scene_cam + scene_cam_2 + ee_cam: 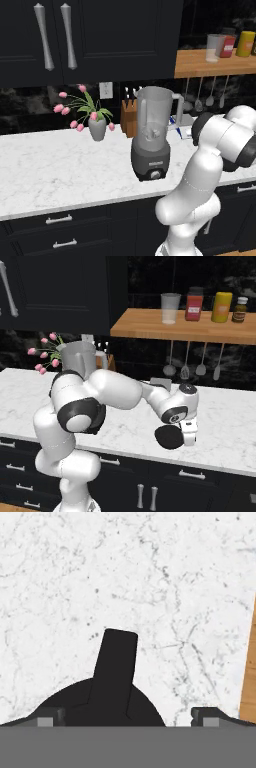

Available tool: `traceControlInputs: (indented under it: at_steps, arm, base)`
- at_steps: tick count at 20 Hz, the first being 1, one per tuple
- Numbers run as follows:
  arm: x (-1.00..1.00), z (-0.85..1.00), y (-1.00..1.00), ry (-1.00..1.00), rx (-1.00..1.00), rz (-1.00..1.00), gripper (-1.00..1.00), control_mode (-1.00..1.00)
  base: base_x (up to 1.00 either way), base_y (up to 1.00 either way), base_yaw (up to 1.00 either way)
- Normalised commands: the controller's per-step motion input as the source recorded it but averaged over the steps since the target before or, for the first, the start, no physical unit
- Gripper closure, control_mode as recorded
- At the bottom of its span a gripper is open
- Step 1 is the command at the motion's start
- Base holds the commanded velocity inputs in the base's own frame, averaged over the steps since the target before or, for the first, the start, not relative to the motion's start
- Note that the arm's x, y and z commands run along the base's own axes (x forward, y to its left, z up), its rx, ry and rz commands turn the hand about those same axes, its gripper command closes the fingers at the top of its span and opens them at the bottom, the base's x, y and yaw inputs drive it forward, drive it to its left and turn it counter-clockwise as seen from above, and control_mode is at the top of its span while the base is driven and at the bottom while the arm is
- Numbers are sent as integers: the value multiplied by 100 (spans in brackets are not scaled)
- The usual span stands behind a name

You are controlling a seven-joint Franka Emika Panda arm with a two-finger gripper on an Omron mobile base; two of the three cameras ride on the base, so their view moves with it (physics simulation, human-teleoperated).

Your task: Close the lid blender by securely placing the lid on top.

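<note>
We have the gripper (pixel 128 716) spread as wide as it goes and gripping nothing, poised low over the marble surface (pixel 150 587) near its front edge. In the hand view the two tips rise at either side, and the lid (pixel 107 704) sits right between them: a flat black disc with a dark flat tab sticking out past its rim, lying on the surface just under the hand. From the right base view we see the same disc (pixel 167 438) just left of the gripper's (pixel 189 437) white finger, close to the surface's near edge. So the lid is straight below us, and we judge the coming move is a short drop and a close around that tab, whose width looks set across the gap between the tips. The blender (pixel 152 132) stands well apart, off to the left and farther back, its translucent jar open at the top with nothing clearly inside. Beside it, farther left, a small vase (pixel 97 127) holds pink flowers. Jars line the wooden shelf (pixel 190 326) above.
</note>
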Motion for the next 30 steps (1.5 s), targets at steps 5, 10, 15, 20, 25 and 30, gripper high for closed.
traceControlInputs:
  at_steps: [5, 10, 15, 20, 25, 30]
  arm:
    - [13, -22, -14, 1, 0, 0, -100, -100]
    - [17, -22, -1, 1, 0, 0, -100, -100]
    - [18, -19, -7, 2, 0, 0, -100, -100]
    - [18, -21, -6, 2, 0, 0, -100, -100]
    - [16, -24, -4, 5, 0, 0, -100, -100]
    - [8, -24, 0, 4, 0, 0, 100, -100]
  base:
    - [0, 0, 0]
    - [0, 0, 0]
    - [0, 0, 0]
    - [0, 0, 0]
    - [0, 0, 0]
    - [0, 0, 0]
